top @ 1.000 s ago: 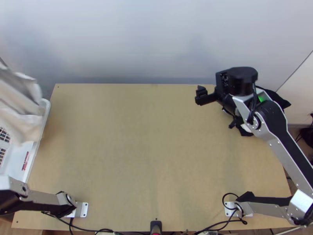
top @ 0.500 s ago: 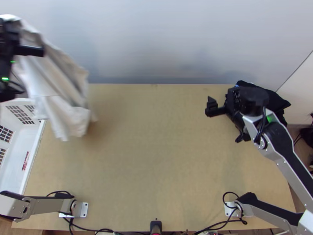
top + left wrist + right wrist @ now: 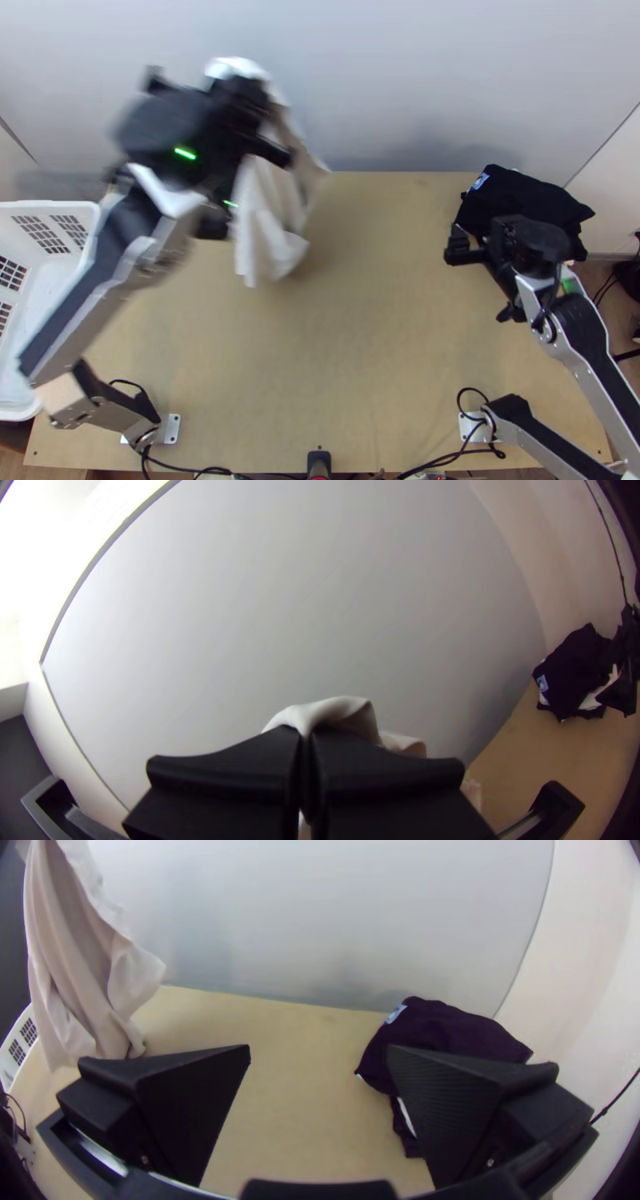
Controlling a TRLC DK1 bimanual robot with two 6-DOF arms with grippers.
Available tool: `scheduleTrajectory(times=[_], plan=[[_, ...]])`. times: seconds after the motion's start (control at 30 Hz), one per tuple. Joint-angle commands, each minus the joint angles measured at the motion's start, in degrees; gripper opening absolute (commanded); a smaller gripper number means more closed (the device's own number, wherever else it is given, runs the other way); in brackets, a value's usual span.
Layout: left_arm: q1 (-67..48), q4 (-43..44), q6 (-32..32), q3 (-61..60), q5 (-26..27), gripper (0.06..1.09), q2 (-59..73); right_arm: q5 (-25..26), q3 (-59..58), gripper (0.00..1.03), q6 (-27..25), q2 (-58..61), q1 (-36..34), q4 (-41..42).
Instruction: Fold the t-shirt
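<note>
Left hand [image 3: 305, 740] is clenching the white t-shirt [image 3: 270, 220] up high; cloth is hanging bunched above the far-left tabletop [image 3: 360, 336], probably for clearing the surface before spreading. Right hand [image 3: 320, 1050] is gaping, gripping nothing, beside dark clothing [image 3: 512, 200], presumably giving the shirt room.

White shirt [image 3: 272, 220] swung right with left arm [image 3: 96, 272], from over basket [image 3: 56, 205] to above far counter [image 3: 368, 320]. Right arm [image 3: 584, 332] shifted right, nearer, baring dark clothes [image 3: 524, 200].
</note>
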Motion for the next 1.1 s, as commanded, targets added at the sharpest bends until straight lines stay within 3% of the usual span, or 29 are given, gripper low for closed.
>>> scheduleTrajectory(times=[0.0, 0.23, 0.47, 0.57, 0.73, 0.9, 1.07], plan=[[-14.0, 9.3, 8.5, 1.3, -3.1, 0.09, 10.4, -0.8, -8.4, 0.96, -0.5, -6.2, -5.1, 2.6], [-19.8, 20.6, 15.7, 6.2, -3.1, 0.09, 21.2, -0.8, -16.2, 0.96, -1.5, -10.7, -7.1, 4.2], [-20.0, 23.3, 15.5, 5.2, -6.6, 0.09, 23.3, -0.9, -21.8, 0.96, -1.6, -15.3, -7.0, 5.3], [-16.5, 23.6, 11.6, 1.5, -10.4, 0.09, 22.4, -0.9, -22.3, 0.96, -1.5, -15.8, -6.7, 5.3], [-6.4, 23.5, 3.1, -11.1, -10.7, 0.09, 16.9, -0.9, -22.8, 0.96, -1.1, -16.2, -5.5, 5.3], [5.4, 23.6, -3.3, -25.1, -9.8, 0.10, 12.4, -1.0, -23.3, 0.96, -0.4, -16.4, -3.6, 5.3], [15.2, 26.1, -6.8, -42.7, -5.3, 0.10, 7.8, -1.1, -23.7, 0.96, -0.4, -16.6, -2.7, 5.3]])
